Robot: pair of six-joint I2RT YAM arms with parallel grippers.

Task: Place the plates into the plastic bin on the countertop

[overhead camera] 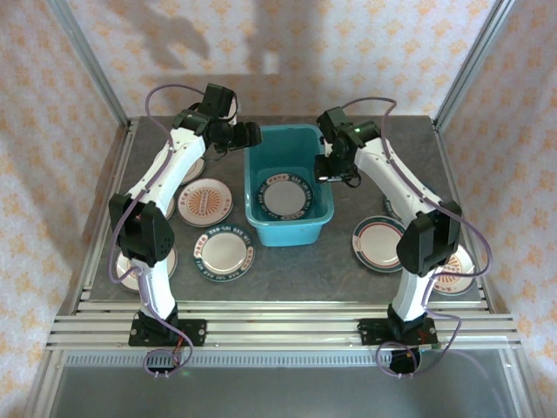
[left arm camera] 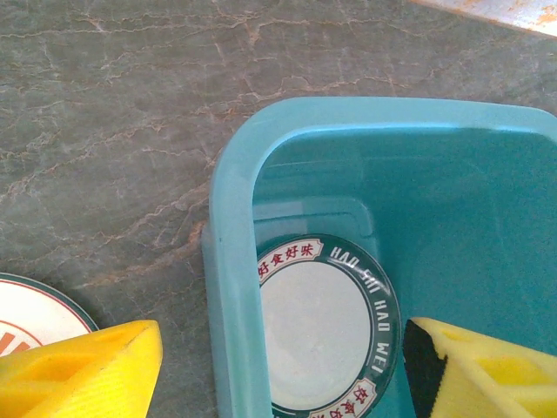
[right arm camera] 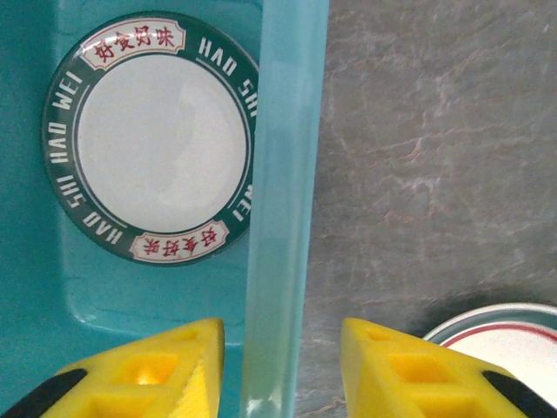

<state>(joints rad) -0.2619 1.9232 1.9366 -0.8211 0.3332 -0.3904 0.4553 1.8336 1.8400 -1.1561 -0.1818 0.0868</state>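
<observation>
1. Top external: plastic bin (overhead camera: 287,232) mid-countertop (overhead camera: 305,270), nearer the far edge; one green-rimmed plate (overhead camera: 286,198) flat on its floor. Still out on the countertop: a red-orange plate (overhead camera: 204,202) and a second green-rimmed plate (overhead camera: 223,253) left of the bin; a half-hidden plate (overhead camera: 123,268) under the left arm by the left edge; a red-and-green-rimmed plate (overhead camera: 379,244) right of the bin; a corner plate (overhead camera: 454,277) towards the near right corner. Possibly more tucked behind the arms, too hidden to count. Left gripper (overhead camera: 251,135) above the bin's far left corner; right gripper (overhead camera: 335,170) above its right wall.

2. Left wrist: jaws spread wide and empty; yellow fingers (left arm camera: 87,374) either side of the bin's left wall, one over the countertop, the other over the bin's inside. Green-rimmed plate below, lying close against that wall; a sliver of a countertop plate at the lower left.

3. Right wrist: jaws partly apart, no plate between them; bin's right wall upright in the gap, contact with the pads impossible to tell. Green-rimmed plate just inside the wall; rim of a countertop plate at the lower right.

4. Progress, as a judgement: early; one plate in, at least five left on the countertop; both grippers empty-handed over the bin, so a fresh pick-up needed next.
</observation>
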